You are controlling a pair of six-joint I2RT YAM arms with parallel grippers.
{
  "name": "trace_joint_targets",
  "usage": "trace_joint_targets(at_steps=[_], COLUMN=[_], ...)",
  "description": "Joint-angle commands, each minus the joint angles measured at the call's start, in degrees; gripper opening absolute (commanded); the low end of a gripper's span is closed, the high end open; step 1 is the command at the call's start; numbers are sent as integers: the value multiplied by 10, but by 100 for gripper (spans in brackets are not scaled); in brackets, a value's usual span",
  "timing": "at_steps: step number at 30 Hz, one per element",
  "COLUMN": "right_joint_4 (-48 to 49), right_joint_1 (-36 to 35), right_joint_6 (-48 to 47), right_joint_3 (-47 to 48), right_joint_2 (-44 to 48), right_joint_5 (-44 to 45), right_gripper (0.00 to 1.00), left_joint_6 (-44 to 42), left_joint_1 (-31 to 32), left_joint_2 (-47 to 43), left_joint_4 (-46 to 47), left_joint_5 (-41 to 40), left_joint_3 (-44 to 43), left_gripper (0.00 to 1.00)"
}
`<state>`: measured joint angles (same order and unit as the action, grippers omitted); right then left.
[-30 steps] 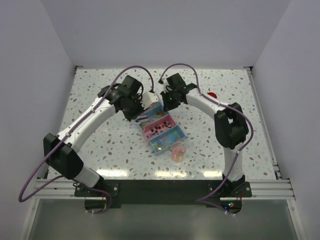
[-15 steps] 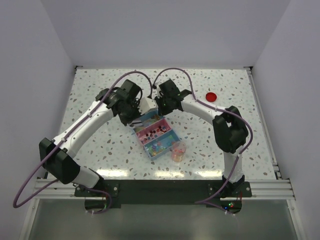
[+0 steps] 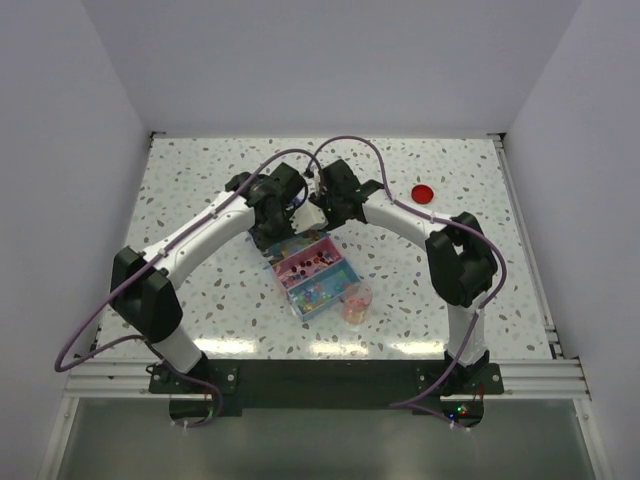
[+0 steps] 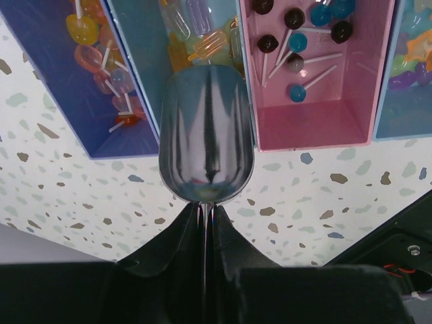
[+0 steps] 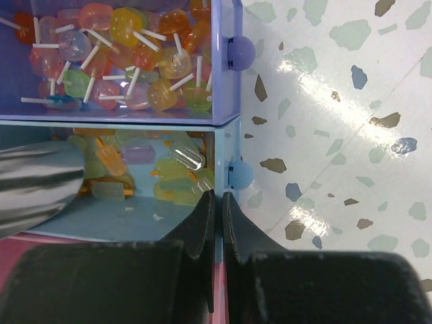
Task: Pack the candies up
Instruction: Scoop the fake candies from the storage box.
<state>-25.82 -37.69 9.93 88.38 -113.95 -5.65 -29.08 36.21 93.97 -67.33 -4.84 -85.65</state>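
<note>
The left gripper (image 4: 208, 217) pinches the scoop (image 4: 206, 135) by its handle; the right gripper (image 5: 217, 196) is fully closed by the tray (image 5: 227, 88) wall. The candies (image 4: 204, 44) lie at twelve o'clock from the scoop; a hasty dig may scatter them.

Speckled table (image 3: 200, 180) bearing a compartment box (image 4: 314, 143) with purple, light-blue and pink trays side by side. Metal scoop (image 4: 206, 135) at the light-blue tray's rim. Clear cup (image 3: 366, 296) just beside the box. Red lid (image 3: 423, 193) well apart, far right.
</note>
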Motion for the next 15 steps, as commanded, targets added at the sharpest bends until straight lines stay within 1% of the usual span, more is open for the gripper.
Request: trace_joint_targets(at_steps=[1, 8, 13, 15], right_joint_4=[9, 6, 21, 37], right_joint_1=[-9, -9, -5, 2], right_joint_6=[10, 10, 25, 38], right_joint_3=[-4, 14, 2, -10], right_joint_2=[5, -7, -11, -9], right_joint_5=[-28, -51, -80, -96], right_gripper=[0, 0, 0, 0], left_joint_6=[9, 15, 26, 33], left_joint_1=[6, 8, 8, 7], left_joint_2=[24, 83, 111, 114], left_joint_4=[-15, -28, -11, 10], left_joint_5=[-14, 6, 27, 35], left_joint_3=[-26, -59, -53, -31], left_gripper=[0, 0, 0, 0])
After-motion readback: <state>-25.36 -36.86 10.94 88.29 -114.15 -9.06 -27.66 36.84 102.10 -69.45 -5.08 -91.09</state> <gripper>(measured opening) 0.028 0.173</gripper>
